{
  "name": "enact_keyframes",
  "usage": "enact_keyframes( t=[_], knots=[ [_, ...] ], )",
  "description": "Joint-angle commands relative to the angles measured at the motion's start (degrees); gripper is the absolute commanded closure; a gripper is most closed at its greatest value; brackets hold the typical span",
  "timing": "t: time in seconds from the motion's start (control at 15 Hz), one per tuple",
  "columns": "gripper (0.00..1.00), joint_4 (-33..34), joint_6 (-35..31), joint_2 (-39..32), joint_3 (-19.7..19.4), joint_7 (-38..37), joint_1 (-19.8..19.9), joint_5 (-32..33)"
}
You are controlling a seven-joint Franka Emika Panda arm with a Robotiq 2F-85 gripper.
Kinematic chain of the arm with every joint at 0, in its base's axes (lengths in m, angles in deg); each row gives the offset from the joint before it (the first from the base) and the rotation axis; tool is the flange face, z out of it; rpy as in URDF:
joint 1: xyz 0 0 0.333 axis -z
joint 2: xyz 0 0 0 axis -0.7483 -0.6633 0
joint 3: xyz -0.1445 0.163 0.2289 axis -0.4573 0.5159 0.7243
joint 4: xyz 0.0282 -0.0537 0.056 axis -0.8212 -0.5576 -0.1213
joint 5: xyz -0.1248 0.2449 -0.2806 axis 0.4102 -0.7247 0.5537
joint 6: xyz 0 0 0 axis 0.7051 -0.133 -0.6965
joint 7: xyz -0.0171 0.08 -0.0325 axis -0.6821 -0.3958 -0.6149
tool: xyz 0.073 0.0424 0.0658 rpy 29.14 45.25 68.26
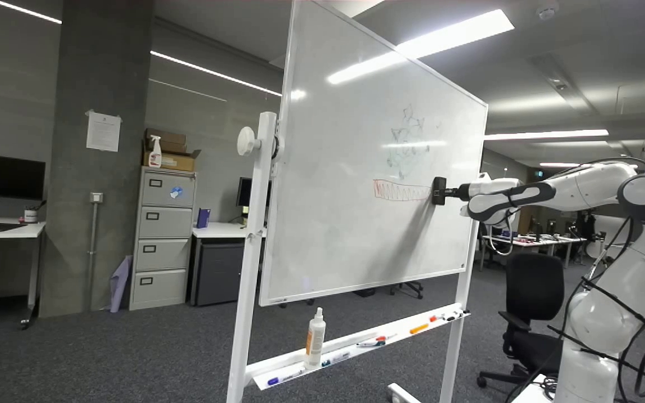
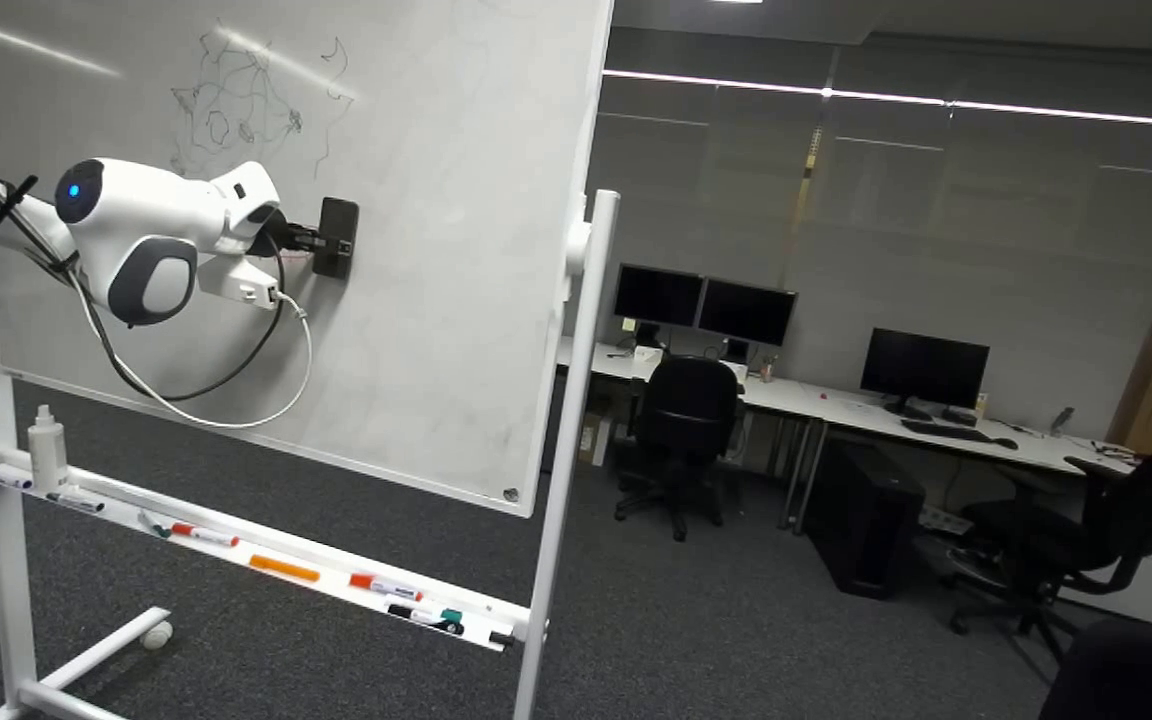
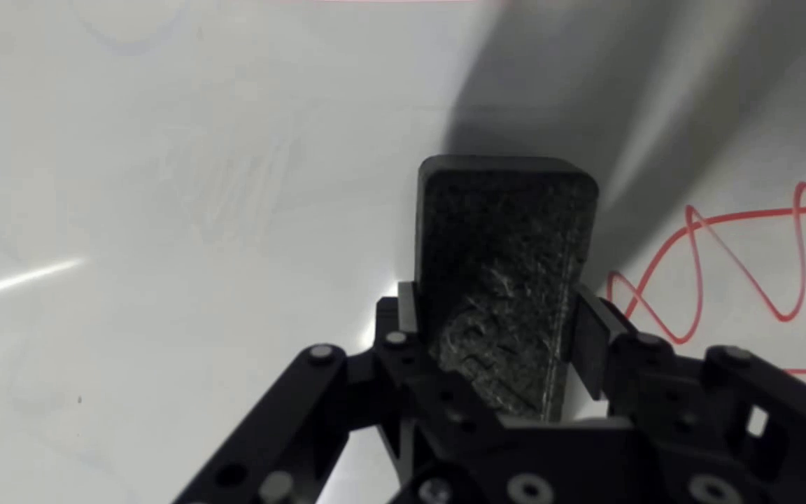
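Note:
A black block-shaped eraser [image 3: 508,231] fills the middle of the wrist view, its long side upright. My gripper [image 3: 497,308] is shut on it, with fingers [image 3: 592,336] on both sides. In both exterior views the eraser [image 1: 439,191] [image 2: 339,235] stands at the face of the whiteboard [image 1: 345,235]; whether it presses on the surface I cannot tell. Red zigzag marks within a red outline [image 1: 401,191] run up to the eraser's edge; in the wrist view these red lines [image 3: 784,318] lie to its right. A faint dark drawing [image 1: 409,140] is higher on the board.
Below the board a tray [image 2: 326,555] bears a white spray bottle [image 1: 315,338], several markers and an orange marker [image 2: 284,568]. White posts [image 2: 576,420] flank the board. A loop of cable [image 2: 286,400] hangs from the wrist. An office chair [image 1: 535,302] stands behind the arm.

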Motion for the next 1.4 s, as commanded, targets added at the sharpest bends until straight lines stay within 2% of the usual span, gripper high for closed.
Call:
enact_keyframes(
  t=[0.0,0.33,1.0,1.33],
  knots=[
    [0.70,2.6,0.0,-2.1,0.1,0.4,-3.7,1.4],
    [0.70,0.7,-0.1,-2.1,3.5,1.8,-4.9,3.0],
    [0.70,-2.6,-0.1,-2.1,16.2,5.1,-2.9,3.1],
    [0.70,-2.0,0.0,-3.2,19.7,6.1,-2.4,3.2]
  ],
)
